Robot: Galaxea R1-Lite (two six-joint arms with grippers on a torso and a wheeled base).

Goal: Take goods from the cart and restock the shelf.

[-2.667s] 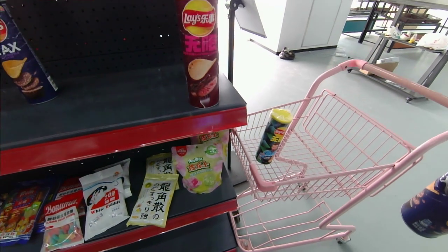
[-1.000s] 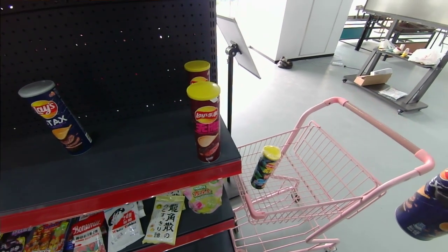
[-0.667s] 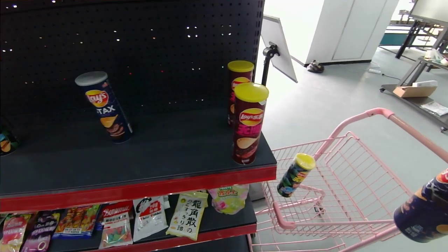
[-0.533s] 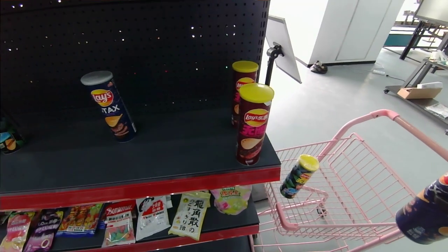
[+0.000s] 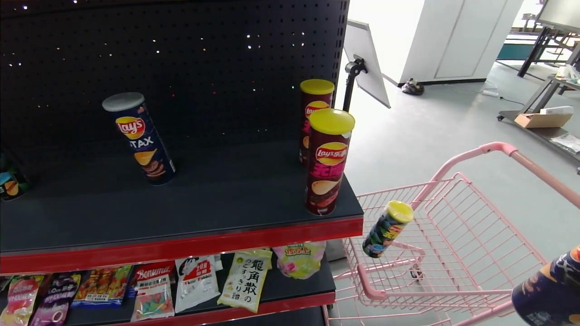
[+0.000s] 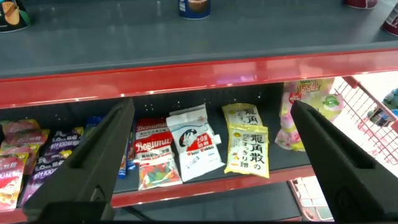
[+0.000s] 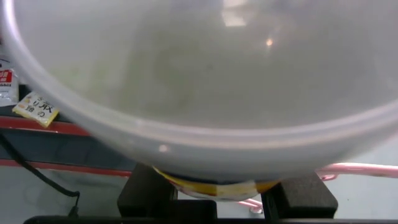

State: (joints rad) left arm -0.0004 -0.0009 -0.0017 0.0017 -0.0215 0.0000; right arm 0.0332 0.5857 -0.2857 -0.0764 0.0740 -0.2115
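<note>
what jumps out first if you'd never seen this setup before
The pink wire shopping cart to the right of the shelves stands out, with a small dark can with a yellow lid tilted inside it near the shelf. On the black upper shelf, a tall maroon chip can with a yellow lid stands at the right front corner. The right hand grips a dark blue can at the lower right.

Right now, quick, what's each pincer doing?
Left pincer: open, holding nothing.
Right pincer: shut on the dark blue chip can.
</note>
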